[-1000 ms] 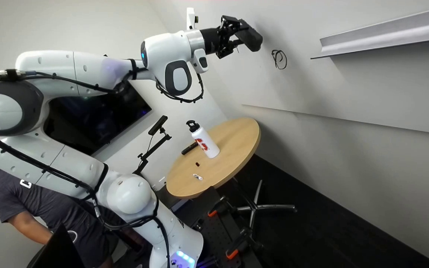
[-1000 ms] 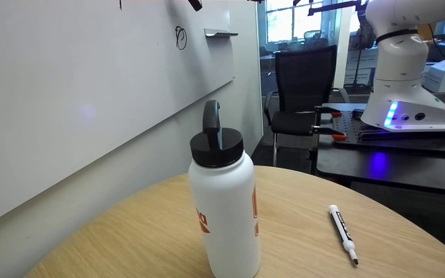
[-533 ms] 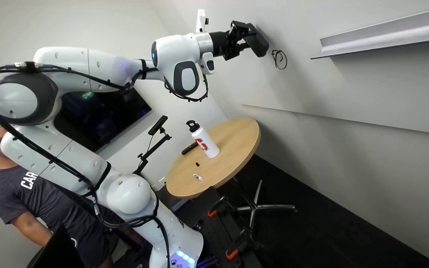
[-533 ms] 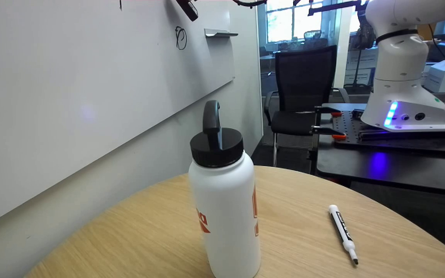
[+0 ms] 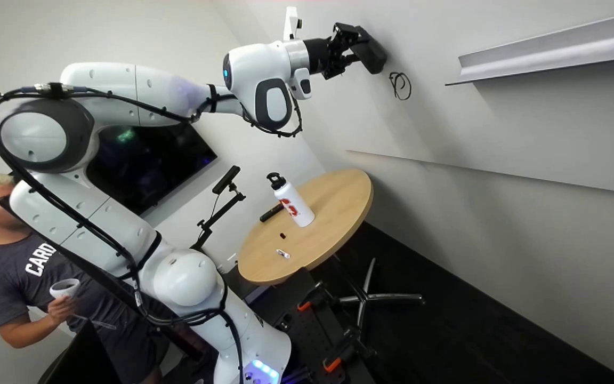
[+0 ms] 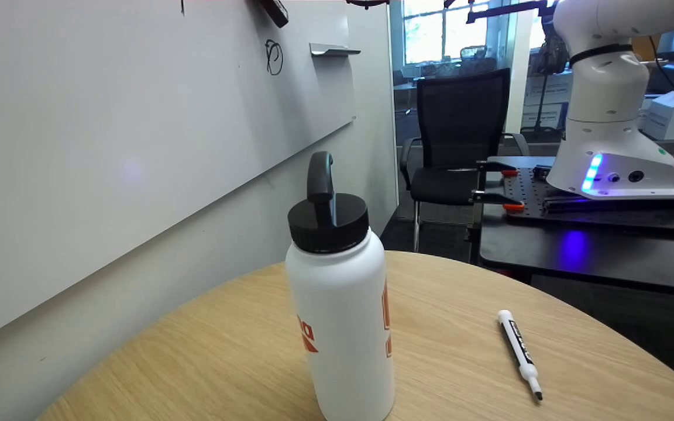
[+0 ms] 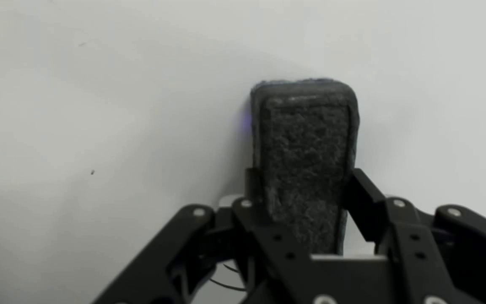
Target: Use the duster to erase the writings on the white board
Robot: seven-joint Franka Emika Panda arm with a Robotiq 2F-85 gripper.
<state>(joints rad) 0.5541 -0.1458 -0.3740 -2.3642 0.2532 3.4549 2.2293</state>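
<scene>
My gripper point(image 5: 356, 49) is shut on the duster point(image 5: 369, 50), a dark felt block, gripped by its sides; the wrist view shows a finger on each side point(image 7: 304, 185) of the duster point(image 7: 306, 135). The duster also shows at the top of an exterior view point(image 6: 274, 13). It is tilted, close to the white board point(image 5: 525, 128); I cannot tell if it touches. The writings point(image 5: 401, 86), a small black loop scribble, lie just below the duster in both exterior views point(image 6: 274, 57). In the wrist view thin curves of it point(image 7: 227, 286) show between the gripper's links, the rest hidden.
A white ledge point(image 5: 552, 48) juts from the board beside the scribble. A round wooden table point(image 5: 333, 224) below holds a white bottle point(image 5: 295, 204) with a black lid and a marker point(image 6: 519, 354). A person point(image 5: 24, 256) stands behind the arm.
The arm has carried the duster towards the board and the scribble, then slightly upward in an exterior view. The gripper stays shut on it. The scribble looks the same.
</scene>
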